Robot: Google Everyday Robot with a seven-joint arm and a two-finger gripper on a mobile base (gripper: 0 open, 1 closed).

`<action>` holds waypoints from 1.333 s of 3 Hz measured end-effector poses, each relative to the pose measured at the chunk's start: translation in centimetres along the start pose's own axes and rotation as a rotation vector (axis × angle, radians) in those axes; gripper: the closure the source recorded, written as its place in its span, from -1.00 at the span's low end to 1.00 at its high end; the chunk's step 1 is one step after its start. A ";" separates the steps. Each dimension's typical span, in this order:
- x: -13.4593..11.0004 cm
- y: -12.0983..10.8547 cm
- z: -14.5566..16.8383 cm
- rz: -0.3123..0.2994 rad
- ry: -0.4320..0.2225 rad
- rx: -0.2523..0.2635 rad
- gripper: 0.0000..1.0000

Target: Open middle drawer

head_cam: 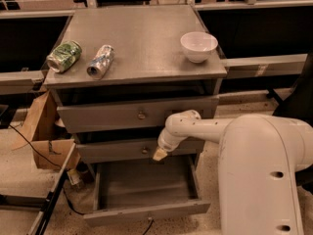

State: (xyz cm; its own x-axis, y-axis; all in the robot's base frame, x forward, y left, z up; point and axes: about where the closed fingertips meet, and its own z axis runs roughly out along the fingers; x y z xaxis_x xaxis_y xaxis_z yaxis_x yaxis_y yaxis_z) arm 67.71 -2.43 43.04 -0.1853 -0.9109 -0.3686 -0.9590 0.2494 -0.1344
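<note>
The middle drawer (pixel 112 151) is the grey front panel between the upper drawer and the pulled-out bottom one. Its small brass knob (pixel 145 150) sits at the centre. My gripper (pixel 159 154), with a cream-coloured tip, is right in front of this panel, just right of the knob and close to touching it. My white arm (pixel 254 170) reaches in from the lower right. The drawer front sits about in line with the cabinet face.
The top drawer (pixel 98 117) has its own knob (pixel 141 115). The bottom drawer (pixel 146 190) is pulled far out and looks empty. On the cabinet top (pixel 146 43) lie a green can (pixel 64 56), a silver can (pixel 100 61) and a white bowl (pixel 198 46). A cardboard box (pixel 44 136) stands at the left.
</note>
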 end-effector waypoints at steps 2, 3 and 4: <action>-0.3 -0.4 -0.6 0.000 0.000 0.000 0.77; -0.5 -0.7 -1.1 0.000 0.000 0.000 0.94; -0.6 -0.7 -1.3 0.000 0.000 0.000 0.96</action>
State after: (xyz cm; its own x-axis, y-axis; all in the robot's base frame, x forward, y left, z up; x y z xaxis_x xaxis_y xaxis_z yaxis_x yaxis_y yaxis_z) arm 68.20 -2.50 44.51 -0.1857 -0.9107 -0.3689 -0.9589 0.2500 -0.1345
